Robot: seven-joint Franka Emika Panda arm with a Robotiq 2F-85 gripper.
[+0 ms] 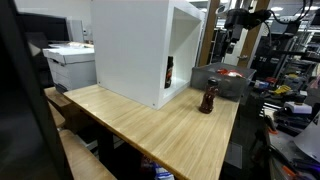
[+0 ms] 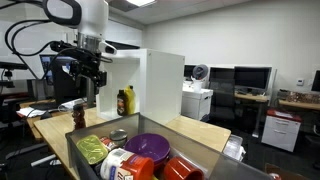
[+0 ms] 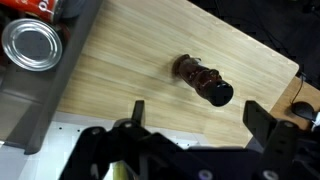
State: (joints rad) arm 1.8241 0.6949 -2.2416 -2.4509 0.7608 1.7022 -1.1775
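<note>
1. The wooden bench point(image 1: 150, 130) carries everything here; its pale planks fill most of the wrist view.
2. A white cabinet point(image 1: 130, 45) stands along one long edge of the bench, with its open side facing across the boards. On its floor, in an exterior view, a dark bottle with a red label point(image 2: 122, 101) stands just beside a yellow bottle point(image 2: 130, 100).
3. The Franka arm point(image 2: 92, 20) rises at the bench end where the bin sits and reaches over the wood.
4. A grey bin point(image 2: 195, 143) sits at that end of the bench. It holds a purple bowl point(image 2: 150, 146), a green packet point(image 2: 92, 148), a red cup point(image 2: 182, 168) and tins.
5. The gripper point(image 3: 198, 120) hangs above the bench with its jaws spread as wide as they go. Nothing is between them and they touch nothing. Both fingers point(image 3: 135, 110) show at the bottom of the wrist view.
6. The brown bottle point(image 3: 203, 82) has a dark cap and stands upright on bare wood near the bin end, out from the cabinet's open side. It stands below the gripper, roughly in line with the gap between the fingers and apart from them. In an exterior view it point(image 1: 207, 99) stands just in front of the bin.
7. A silver tin point(image 3: 32, 45) sits inside the bin, lid up, well apart from the brown bottle.
</note>
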